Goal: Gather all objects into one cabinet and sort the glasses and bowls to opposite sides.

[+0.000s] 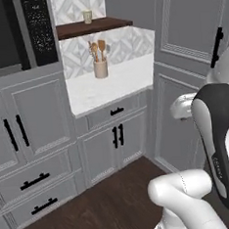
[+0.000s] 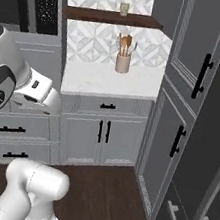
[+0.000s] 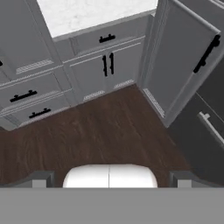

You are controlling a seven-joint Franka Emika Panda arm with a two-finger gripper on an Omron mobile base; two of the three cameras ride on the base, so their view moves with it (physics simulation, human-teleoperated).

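Note:
A small cream-yellow glass (image 1: pixel 87 16) (image 2: pixel 124 8) stands alone on the dark wooden shelf (image 1: pixel 103 25) (image 2: pixel 97 15) above the white counter (image 1: pixel 114 84) (image 2: pixel 107 78). Grey cabinet doors with long black bar handles (image 1: pixel 217 46) (image 2: pixel 203 76) stand shut on the right. The bowls are out of view. My gripper (image 3: pixel 111 179) hangs high over the dark wood floor, far from the shelf and pointing down. Its fingers (image 3: pixel 41 178) stand wide apart at the bottom of the hand view, open with nothing between them.
A tan utensil holder (image 1: pixel 100 68) (image 2: pixel 122 62) with wooden spoons stands at the back of the counter. Pale base cabinets and drawers (image 1: pixel 113 136) (image 2: pixel 101 131) (image 3: pixel 105 65) line the wall. A dark oven panel (image 1: pixel 38 30) sits at upper left. Wood floor (image 3: pixel 109 127) lies open below.

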